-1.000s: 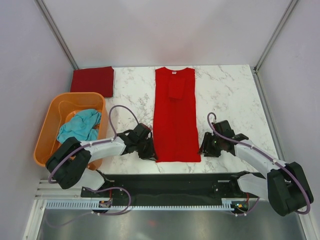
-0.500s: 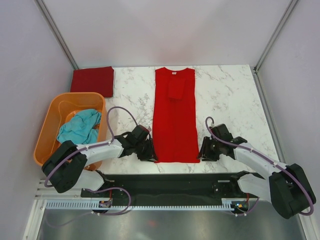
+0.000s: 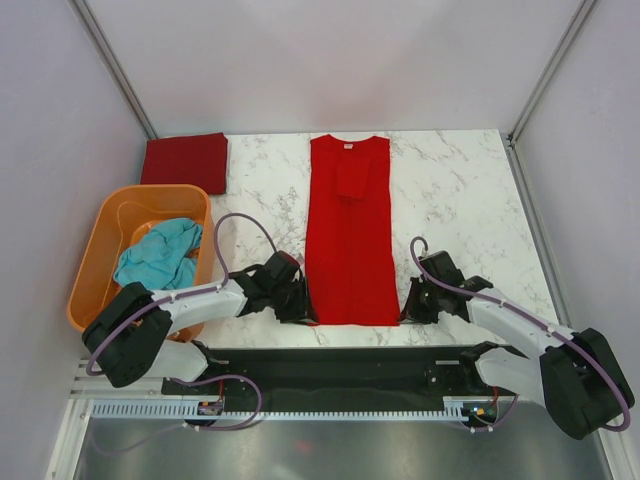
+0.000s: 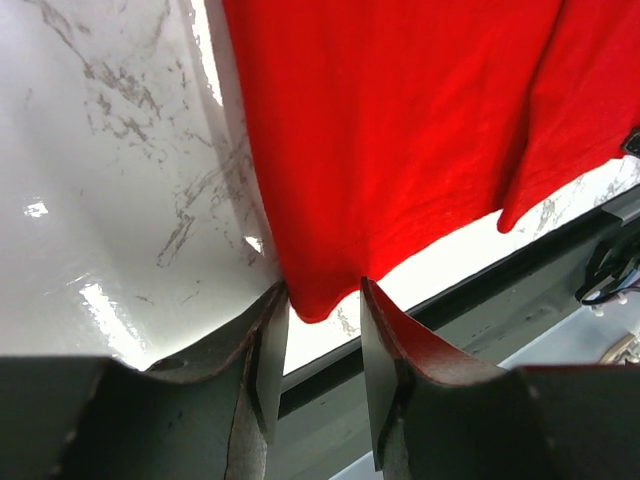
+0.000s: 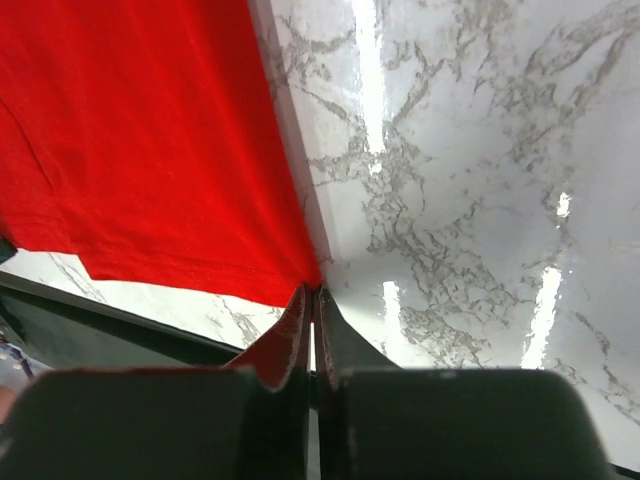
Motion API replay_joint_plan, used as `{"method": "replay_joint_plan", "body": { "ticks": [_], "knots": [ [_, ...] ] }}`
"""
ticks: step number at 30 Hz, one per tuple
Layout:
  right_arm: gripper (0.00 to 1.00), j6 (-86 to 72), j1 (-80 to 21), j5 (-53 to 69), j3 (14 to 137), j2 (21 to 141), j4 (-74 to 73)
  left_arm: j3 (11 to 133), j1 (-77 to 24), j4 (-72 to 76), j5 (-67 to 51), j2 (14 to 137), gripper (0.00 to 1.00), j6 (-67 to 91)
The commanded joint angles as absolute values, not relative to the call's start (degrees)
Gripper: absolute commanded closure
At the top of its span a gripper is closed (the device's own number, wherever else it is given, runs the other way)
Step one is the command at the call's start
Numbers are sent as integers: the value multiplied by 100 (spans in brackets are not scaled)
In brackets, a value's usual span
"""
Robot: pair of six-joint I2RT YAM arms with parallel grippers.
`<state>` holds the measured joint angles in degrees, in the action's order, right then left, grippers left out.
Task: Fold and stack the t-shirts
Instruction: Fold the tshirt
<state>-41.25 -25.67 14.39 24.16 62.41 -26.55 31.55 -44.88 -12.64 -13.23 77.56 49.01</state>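
Note:
The bright red t-shirt [image 3: 348,230] lies flat and long down the middle of the marble table, neck label at the far end, sleeves folded in. My left gripper [image 3: 304,312] is at its near left corner, open, and the corner of the red cloth [image 4: 400,120] pokes in between the fingertips of that left gripper [image 4: 318,300]. My right gripper [image 3: 404,312] is at the near right corner; in the right wrist view this right gripper [image 5: 312,295] is shut, pinching the corner of the red cloth [image 5: 140,150]. The maroon t-shirt [image 3: 185,160] lies folded at the far left. The teal t-shirt [image 3: 158,252] lies crumpled in the basket.
The orange plastic basket [image 3: 90,270] stands at the left edge beside my left arm. The table's near edge and a black strip [image 3: 330,365] run just on the near side of both grippers. Bare marble [image 3: 450,190] stretches to the right of the red shirt.
My right gripper has closed at the shirt's near right corner. My left gripper has opened wider around the near left corner. Both arms shifted slightly toward the hem.

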Motion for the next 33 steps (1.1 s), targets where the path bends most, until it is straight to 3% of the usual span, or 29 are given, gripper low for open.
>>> {"method": "replay_joint_plan", "body": {
  "ticks": [1,24,25,33],
  "knots": [
    [100,-4227,-2593,1283,2364,6135,-2628,3260,-4570,-1730,-854,7620,58,4773],
    [100,-4377,-2602,1398,2276,5634,-2707,3480,-4772,-1907,-756,7735,56,4755],
    [100,-4360,-2602,1363,2285,5590,-2751,3463,-4799,-1881,-869,7665,97,4990],
    [100,-4052,-2628,966,2646,5177,-3630,3357,-5001,-1916,-1001,7040,98,5387]
  ]
}}
